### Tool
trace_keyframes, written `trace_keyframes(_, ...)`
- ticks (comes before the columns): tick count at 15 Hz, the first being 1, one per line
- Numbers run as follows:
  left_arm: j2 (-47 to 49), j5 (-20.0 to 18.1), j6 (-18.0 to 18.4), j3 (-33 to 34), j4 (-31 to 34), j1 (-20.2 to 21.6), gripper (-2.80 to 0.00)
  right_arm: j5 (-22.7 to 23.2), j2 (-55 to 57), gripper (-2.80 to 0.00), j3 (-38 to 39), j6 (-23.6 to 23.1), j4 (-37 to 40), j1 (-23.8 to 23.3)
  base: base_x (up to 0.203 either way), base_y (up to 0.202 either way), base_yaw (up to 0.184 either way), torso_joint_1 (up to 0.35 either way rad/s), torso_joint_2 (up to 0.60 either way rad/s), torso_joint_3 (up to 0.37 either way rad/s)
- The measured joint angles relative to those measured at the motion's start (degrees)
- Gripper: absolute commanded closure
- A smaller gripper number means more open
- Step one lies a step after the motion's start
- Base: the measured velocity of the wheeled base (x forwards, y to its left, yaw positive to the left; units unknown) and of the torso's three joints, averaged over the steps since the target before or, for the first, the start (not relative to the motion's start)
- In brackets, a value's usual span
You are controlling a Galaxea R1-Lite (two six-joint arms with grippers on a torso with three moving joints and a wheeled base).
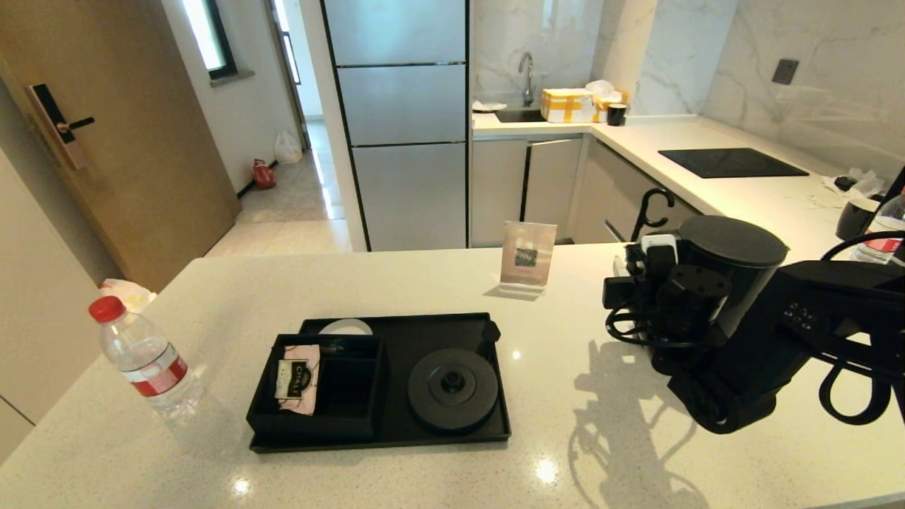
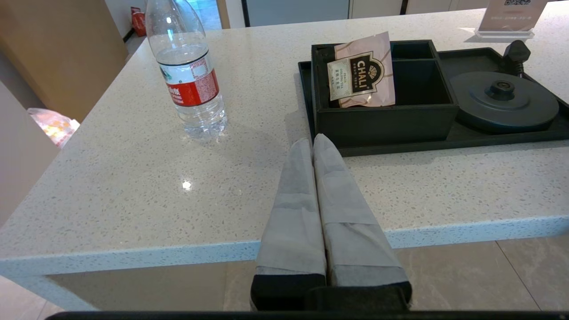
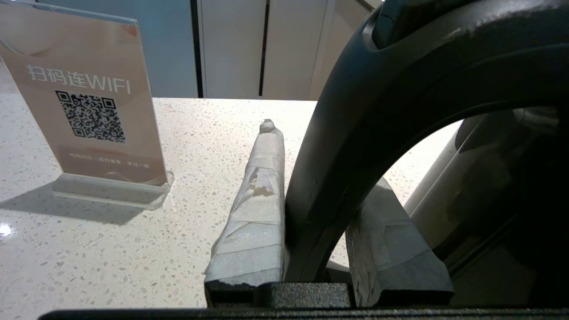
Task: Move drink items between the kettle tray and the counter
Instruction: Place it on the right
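Observation:
The clear water bottle point(image 1: 145, 357) with a red cap stands on the pale counter point(image 1: 283, 290), left of the black kettle tray point(image 1: 495, 431). The tray's round kettle base point(image 1: 452, 389) is bare. Its compartment box point(image 1: 318, 417) holds a pink tea sachet point(image 1: 297, 375). The tall black kettle point(image 1: 735, 254) is right of the tray, its underside hidden by my right arm. My right gripper point(image 3: 320, 155) is shut on the kettle's handle point(image 3: 355, 133), one finger on each side. My left gripper point(image 2: 313, 142) is shut and empty over the counter's near edge, in front of the tray, with the bottle point(image 2: 189, 75) beyond it.
A QR sign stand point(image 1: 527, 258) is behind the tray. A second bottle point(image 1: 884, 233) and a black mug point(image 1: 855, 215) sit far right. The black cooktop point(image 1: 732, 162) lies on the back counter. A white saucer point(image 1: 346, 326) rests in the tray's rear.

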Motion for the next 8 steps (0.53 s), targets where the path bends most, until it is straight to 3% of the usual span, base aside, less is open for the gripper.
trace_keyframes(8,0.0,0.0,-0.1,0.0,0.0,0.0,0.00,0.3,-0.6,-2.80,0.5,0.1,0.2,0.0,0.000,0.000,0.000,0.000,0.00,0.000)
